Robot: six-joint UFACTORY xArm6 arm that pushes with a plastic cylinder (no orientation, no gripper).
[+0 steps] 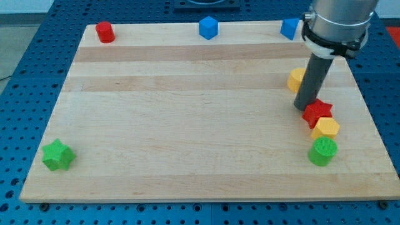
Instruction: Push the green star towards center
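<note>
The green star (57,155) lies near the wooden board's bottom left corner. My tip (304,107) is far from it, at the view's right, touching or just beside the upper left of the red star (317,112). The rod rises from there to the arm at the view's top right and hides part of a yellow block (295,79) behind it.
A yellow hexagon block (325,129) and a green cylinder (323,152) lie just below the red star. A red cylinder (104,32), a blue cube (208,28) and another blue block (289,28) stand along the board's (187,94) top edge.
</note>
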